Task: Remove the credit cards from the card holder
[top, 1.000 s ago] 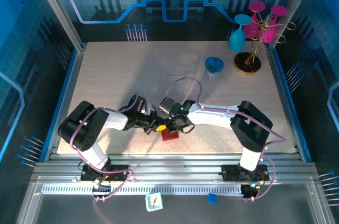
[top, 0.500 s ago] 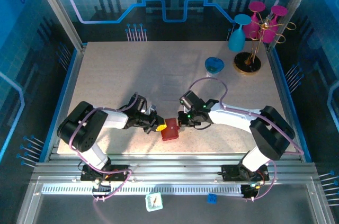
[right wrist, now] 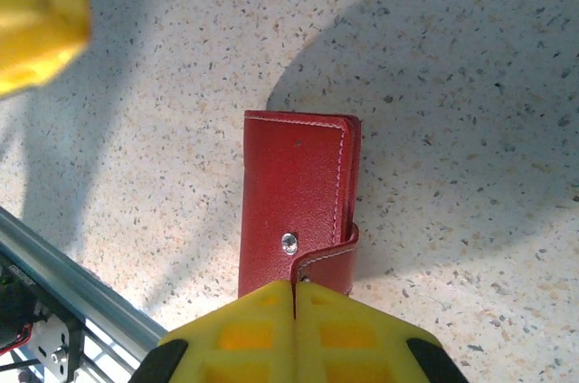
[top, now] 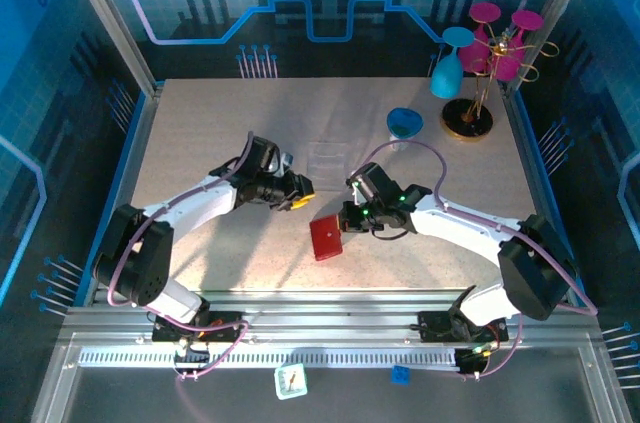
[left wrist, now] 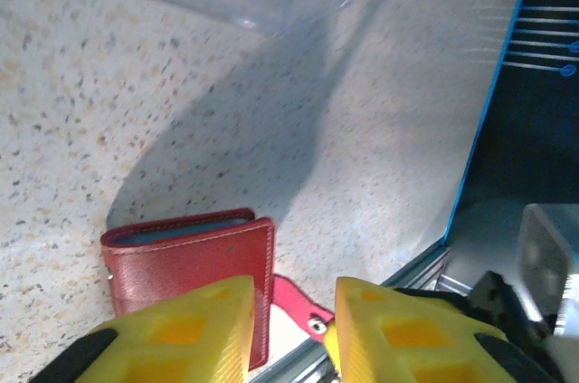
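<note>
Evidently little is done yet: the red card holder (top: 325, 237) hangs folded shut above the speckled table (top: 200, 133) near its front edge, closing tab (right wrist: 330, 252) pinched in the right gripper, no credit card drawn out. The left gripper (left wrist: 291, 297) hangs above it, jaws parted and empty; the right gripper (right wrist: 294, 297), clenched on that tab, sits just beside it. Opening the holder and pulling every card are left to do.

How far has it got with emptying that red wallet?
Nothing looks done: no card is in view, and the card holder hangs folded. In hand: the right end effector, shut, holds its closing tab; the left end effector hovers open, empty. Left: opening it and pulling out every card.
</note>
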